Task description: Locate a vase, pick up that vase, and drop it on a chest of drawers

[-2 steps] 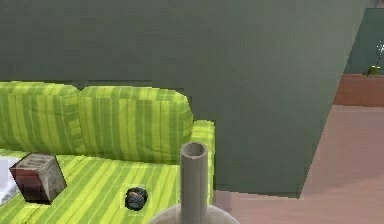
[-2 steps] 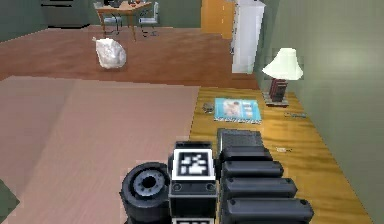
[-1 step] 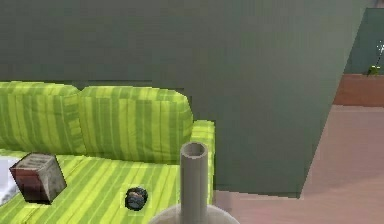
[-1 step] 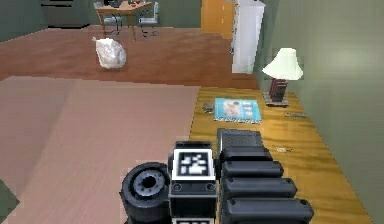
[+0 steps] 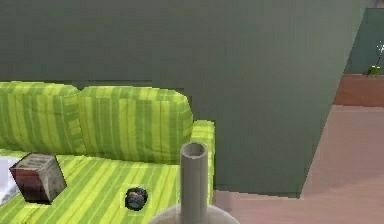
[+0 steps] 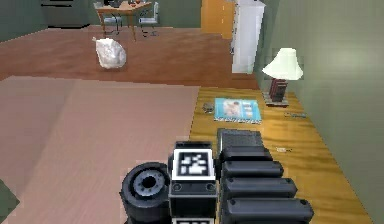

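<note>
Forward view: a tall grey narrow-necked vase (image 5: 193,172) stands up from the bottom edge, in front of the lime-green striped fabric sofa (image 5: 120,125). I cannot place it relative to the fingers (image 6: 146,192), nor tell their state or whether they hold anything. I judge it rigid, smooth, breakable and fairly light, so I'd take the slim neck just under the lip.
</note>
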